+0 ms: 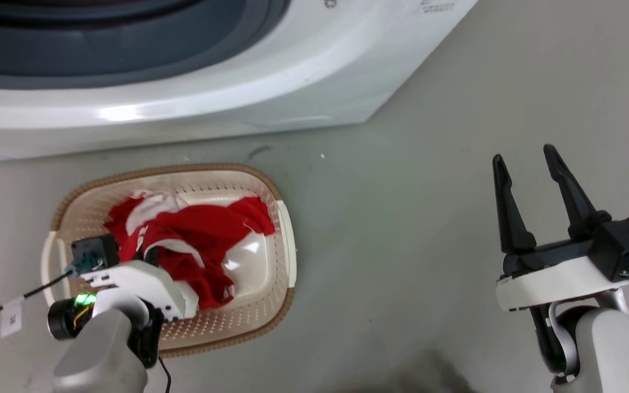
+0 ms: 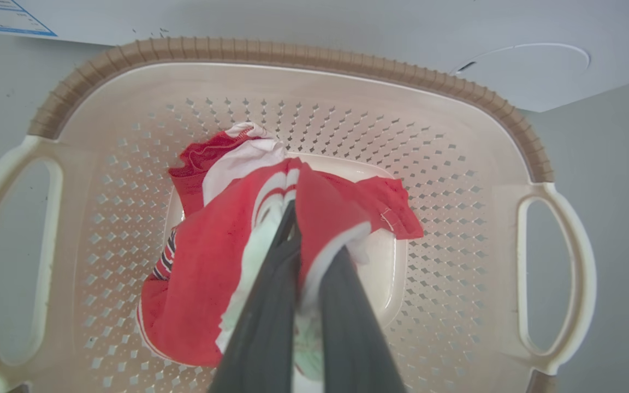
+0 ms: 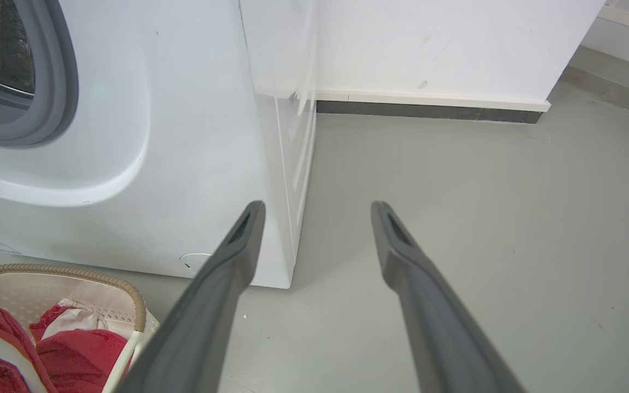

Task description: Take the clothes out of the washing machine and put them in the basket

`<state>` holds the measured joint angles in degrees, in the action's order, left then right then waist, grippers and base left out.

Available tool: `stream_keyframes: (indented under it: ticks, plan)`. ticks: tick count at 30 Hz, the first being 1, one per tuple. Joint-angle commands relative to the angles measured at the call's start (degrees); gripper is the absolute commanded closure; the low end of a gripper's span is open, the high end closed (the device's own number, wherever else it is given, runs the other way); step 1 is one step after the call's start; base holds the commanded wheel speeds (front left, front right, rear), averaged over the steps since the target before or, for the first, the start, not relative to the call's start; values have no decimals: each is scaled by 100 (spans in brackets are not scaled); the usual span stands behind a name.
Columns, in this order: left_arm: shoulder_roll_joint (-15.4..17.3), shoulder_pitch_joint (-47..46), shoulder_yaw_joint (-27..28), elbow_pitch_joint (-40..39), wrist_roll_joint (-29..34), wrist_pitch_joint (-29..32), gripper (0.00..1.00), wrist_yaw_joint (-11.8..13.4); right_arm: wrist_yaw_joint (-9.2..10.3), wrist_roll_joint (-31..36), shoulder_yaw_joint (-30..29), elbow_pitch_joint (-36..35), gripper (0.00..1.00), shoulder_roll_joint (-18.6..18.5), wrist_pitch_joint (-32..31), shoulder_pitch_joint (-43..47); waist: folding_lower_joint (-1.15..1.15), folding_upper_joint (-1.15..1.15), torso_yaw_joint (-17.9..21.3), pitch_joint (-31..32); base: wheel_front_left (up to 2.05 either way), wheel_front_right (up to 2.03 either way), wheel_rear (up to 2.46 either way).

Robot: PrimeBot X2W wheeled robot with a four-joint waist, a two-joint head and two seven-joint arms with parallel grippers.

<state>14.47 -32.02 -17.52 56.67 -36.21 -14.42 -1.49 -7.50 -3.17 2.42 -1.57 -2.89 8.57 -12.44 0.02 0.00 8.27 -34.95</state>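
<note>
My left gripper [image 2: 314, 240] is pinching the clothes [image 2: 205, 284], with its two dark fingers squeezed close on the cloth. My right gripper [image 1: 523, 155] is hanging over the grey floor [image 1: 402, 245] with its fingers wide apart, holding nothing. The clothes are lying crumpled inside the basket [image 2: 456, 136], bright red with white bands and a small stripy bit. The basket is sitting on the floor, just in front of the white washing machine [image 1: 292, 71].

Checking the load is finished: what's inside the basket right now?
The red clothes lie in the basket, the left hand pinching a fold. Some bare cream bottom shows; whatever is beneath the fabric is covered.
</note>
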Motion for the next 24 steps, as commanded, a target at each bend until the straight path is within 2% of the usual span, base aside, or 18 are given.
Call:
stream_keyframes:
  ticks: [1,5,8,9,10,11,12,13,19,20,24]
  plan:
    - [-19,-197,10,244,21,-36,100,-53,2,-46,26,28,0,4,73,-139,-2,0,188,-435,0,0,0]
    - [-106,-510,-73,848,58,-25,100,-178,2,-87,81,121,0,3,165,-264,-2,0,287,-621,0,0,0]
    - [-190,-640,-111,1213,48,-9,100,-183,2,-132,96,188,0,3,227,-332,-2,0,314,-677,0,0,0]
    - [-198,-671,-126,1295,57,-13,84,-183,3,-135,101,213,0,3,252,-337,-2,0,320,-686,0,0,0]
    - [-198,-671,-126,1295,57,-13,84,-183,3,-135,101,213,0,3,252,-337,-2,0,320,-686,0,0,0]
    - [-214,-697,-129,1356,53,-17,63,-187,2,-135,105,234,0,3,261,-339,-2,0,322,-691,0,0,0]
    - [-233,-717,-132,1406,48,-23,17,-191,2,-156,102,255,0,3,275,-346,-2,0,318,-694,0,0,0]
    - [-291,-715,-139,1483,33,-28,0,-193,2,-155,67,312,0,2,303,-378,-2,0,301,-648,0,0,0]
    - [-314,-557,-94,1567,-18,-64,0,-198,2,-115,44,478,0,2,353,-395,-2,0,225,-269,0,0,0]
    - [-326,-433,-40,1545,-26,-82,0,-199,2,-152,71,588,0,2,385,-341,-2,0,168,89,0,0,0]
    - [-281,-137,120,1145,49,-87,0,-115,2,-139,16,685,0,2,375,-218,-2,0,80,568,0,0,0]
